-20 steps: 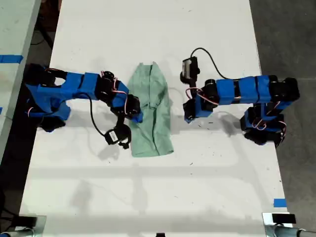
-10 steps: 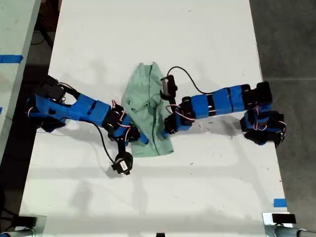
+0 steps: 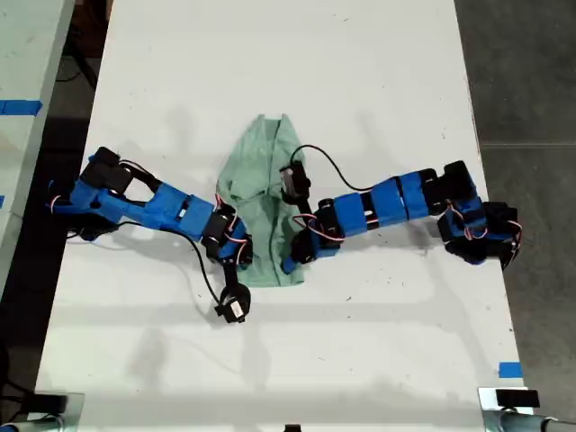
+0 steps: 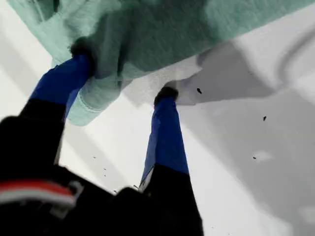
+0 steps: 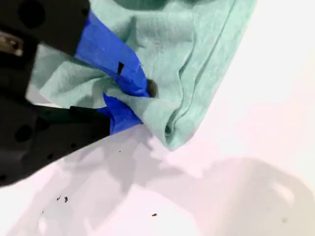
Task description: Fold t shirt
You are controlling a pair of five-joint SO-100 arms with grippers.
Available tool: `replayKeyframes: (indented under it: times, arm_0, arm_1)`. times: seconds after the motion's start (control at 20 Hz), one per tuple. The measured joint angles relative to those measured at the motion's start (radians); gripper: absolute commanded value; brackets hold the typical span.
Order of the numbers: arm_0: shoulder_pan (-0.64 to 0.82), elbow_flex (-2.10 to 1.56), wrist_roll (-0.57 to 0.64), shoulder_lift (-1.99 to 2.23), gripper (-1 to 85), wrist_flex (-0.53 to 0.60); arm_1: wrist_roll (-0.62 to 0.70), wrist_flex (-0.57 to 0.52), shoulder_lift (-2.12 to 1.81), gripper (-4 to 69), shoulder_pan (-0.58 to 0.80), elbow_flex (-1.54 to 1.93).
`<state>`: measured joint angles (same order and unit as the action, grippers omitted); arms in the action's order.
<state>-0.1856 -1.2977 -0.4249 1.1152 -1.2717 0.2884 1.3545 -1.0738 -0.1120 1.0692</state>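
The t shirt (image 3: pixel 263 200) is lying wrinkled on the white table (image 3: pixel 270 72). The first gripper (image 4: pixel 123 73) is straddling its corner with fingers spread; the second gripper (image 5: pixel 135 101) is pinching its hem.

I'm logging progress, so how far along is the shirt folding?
Done: the t shirt lies as a narrow strip on the table, sides seemingly folded in. In hand: my second gripper pinches a hem corner; my first gripper is open at the edge. Left: folding it end over end.
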Motion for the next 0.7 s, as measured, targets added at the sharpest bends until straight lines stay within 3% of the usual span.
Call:
replayKeyframes:
  times: [0.05,0.35,0.6,0.7]
  arm_0:
    - [0.0,-0.003,0.012,0.0,-0.2,0.005]
    - [0.0,0.023,0.054,-0.003,-0.2,0.008]
    - [-0.026,0.179,0.147,0.003,-0.2,-0.037]
    - [-0.021,0.183,0.173,0.075,-0.2,-0.146]
  arm_1:
    - [-0.002,-0.009,0.012,1.2,-0.002,-0.006]
    - [-0.003,-0.097,0.048,1.2,-0.031,-0.054]
    - [0.025,0.017,0.06,1.2,-0.084,-0.238]
    - [0.078,0.054,0.011,1.2,-0.075,-0.25]
